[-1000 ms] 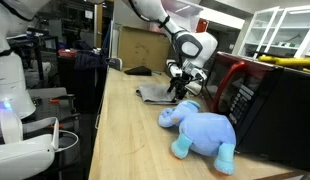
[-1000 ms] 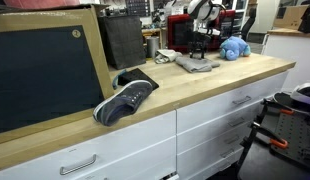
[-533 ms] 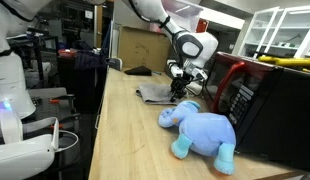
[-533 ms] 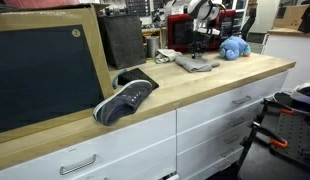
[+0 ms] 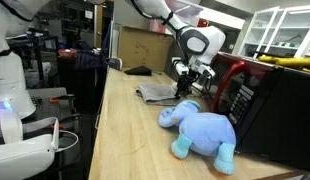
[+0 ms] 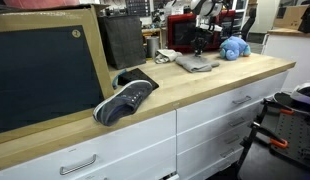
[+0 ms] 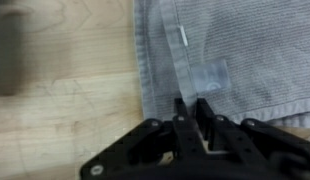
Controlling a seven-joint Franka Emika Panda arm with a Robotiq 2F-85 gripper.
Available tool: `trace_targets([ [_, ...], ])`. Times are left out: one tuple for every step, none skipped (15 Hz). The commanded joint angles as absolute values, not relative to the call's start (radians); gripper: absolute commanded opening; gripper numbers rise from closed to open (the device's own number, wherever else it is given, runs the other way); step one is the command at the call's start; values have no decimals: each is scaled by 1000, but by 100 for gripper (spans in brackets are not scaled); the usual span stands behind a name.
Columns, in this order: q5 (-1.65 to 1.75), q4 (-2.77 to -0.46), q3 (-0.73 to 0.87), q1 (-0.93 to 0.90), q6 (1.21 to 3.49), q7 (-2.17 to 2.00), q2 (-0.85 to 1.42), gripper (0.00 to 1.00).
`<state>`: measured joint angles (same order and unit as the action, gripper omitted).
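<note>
While the pincer (image 7: pixel 192 118) hangs with its fingers drawn together at lower centre of the wrist view, the grey woven cloth (image 7: pixel 235 50) lies flat on the pale wooden surface (image 7: pixel 65 90) directly beneath and ahead, its left hem running top to bottom.

Grey cloth (image 7: pixel 235 50) cut off top and right, blurred dark shape (image 7: pixel 9 60) at left

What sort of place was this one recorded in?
Most likely a robotics lab or workshop: a long wooden workbench with white drawers, a white robot beside it, and a red microwave on the bench.
</note>
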<state>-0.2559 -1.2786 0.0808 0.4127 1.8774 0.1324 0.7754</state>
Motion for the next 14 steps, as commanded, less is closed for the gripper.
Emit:
trace_targets([
  [-260,-1279,86,422,1848,145,738,0],
  [-255,-1301,80,428,1855,152,720,0],
  [-254,-1312,79,428,1855,154,710,0],
  [-253,-1325,78,428,1852,158,698,0],
  [-254,-1333,76,427,1846,161,690,0],
  [-252,-1340,77,425,1847,160,684,0],
  [-248,-1347,79,420,1861,157,683,0],
  [-241,-1352,81,416,1879,159,683,26],
  [-237,-1352,84,414,1894,156,690,28],
  [-234,-1348,84,414,1905,155,698,34],
  [-237,-1336,94,407,1916,154,715,43],
  [-240,-1336,93,405,1932,149,723,49],
  [-243,-1335,90,403,1942,144,732,58],
  [-244,-1338,89,401,1953,139,737,65],
])
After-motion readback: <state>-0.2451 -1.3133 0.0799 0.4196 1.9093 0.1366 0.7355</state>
